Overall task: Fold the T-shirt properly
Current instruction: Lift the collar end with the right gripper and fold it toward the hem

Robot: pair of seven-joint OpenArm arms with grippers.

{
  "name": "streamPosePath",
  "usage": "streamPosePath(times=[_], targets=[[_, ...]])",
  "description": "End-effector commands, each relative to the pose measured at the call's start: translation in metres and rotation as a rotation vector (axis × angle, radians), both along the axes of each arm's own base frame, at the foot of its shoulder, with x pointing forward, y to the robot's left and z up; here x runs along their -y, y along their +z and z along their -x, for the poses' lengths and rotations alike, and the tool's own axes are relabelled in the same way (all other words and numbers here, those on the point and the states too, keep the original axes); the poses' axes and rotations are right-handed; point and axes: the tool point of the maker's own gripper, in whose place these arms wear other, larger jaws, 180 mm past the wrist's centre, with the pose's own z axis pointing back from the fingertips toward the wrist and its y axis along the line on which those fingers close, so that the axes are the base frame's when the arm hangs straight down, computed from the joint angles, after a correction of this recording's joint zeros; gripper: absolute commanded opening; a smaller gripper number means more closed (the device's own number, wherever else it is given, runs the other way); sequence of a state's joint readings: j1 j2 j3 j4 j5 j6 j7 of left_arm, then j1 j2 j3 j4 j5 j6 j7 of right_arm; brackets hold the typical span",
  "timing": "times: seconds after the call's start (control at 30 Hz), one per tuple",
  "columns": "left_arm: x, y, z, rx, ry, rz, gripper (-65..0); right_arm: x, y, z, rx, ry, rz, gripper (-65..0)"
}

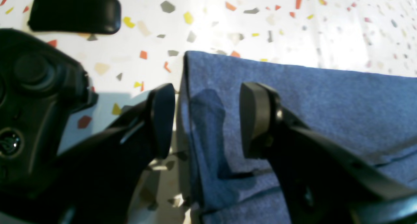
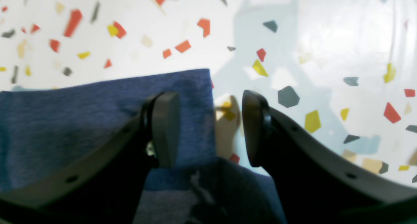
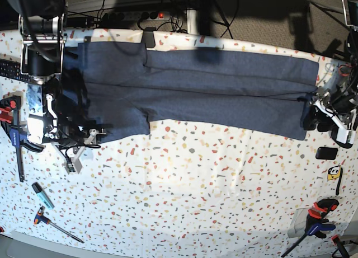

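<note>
Both end effectors standing wide at opposite ends of the dark slate-blue heathered cotton T-shirt (image 3: pixel 196 93), holding nothing.
Left end effector (image 1: pixel 207 119) straddling a corner edge, right end effector (image 2: pixel 210 129) likewise; closing may be catching only the top layer, undoing the fold on the speckled terrazzo counter (image 3: pixel 196 202).

no readable text, label, brand or number anywhere on the t-shirt (image 3: pixel 196 95) or table (image 3: pixel 196 202)
</note>
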State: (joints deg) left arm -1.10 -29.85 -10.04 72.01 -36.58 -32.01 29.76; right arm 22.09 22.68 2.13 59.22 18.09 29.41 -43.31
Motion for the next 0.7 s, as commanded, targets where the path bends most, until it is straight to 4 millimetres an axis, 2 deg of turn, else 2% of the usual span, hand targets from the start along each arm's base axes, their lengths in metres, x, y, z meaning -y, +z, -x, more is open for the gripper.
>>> streamPosePath(times=[0.0, 0.03, 0.1, 0.27, 0.47, 0.6, 0.67], targets=[[-0.006, 0.021, -0.011, 0.066, 0.000, -0.003, -34.1, 0.007, 0.021, -0.017, 0.065, 0.001, 0.014, -34.5], [-0.006, 0.021, -0.011, 0.066, 0.000, -0.002, -34.1, 0.006, 0.020, -0.017, 0.063, 0.000, 0.012, -34.6], [-0.006, 0.021, -0.012, 0.067, 0.000, -0.002, -34.1, 0.006, 0.018, -0.014, 0.046, 0.001, 0.013, -40.3], [-0.006, 0.021, -0.011, 0.066, 0.000, -0.002, -34.1, 0.005, 0.017, -0.013, 0.039, 0.001, 0.014, -64.7], [-0.006, 0.021, -0.011, 0.067, 0.000, -0.002, -34.1, 0.007, 0.025, -0.018, 0.068, 0.003, 0.019, -65.0], [-0.006, 0.021, -0.011, 0.066, 0.000, -0.003, -34.1, -0.001, 0.046, -0.026, 0.133, 0.036, 0.031, -65.0], [-0.006, 0.021, -0.011, 0.066, 0.000, -0.003, -34.1, -0.014, 0.060, -0.028, 0.176, 0.120, 0.039, -65.0]])
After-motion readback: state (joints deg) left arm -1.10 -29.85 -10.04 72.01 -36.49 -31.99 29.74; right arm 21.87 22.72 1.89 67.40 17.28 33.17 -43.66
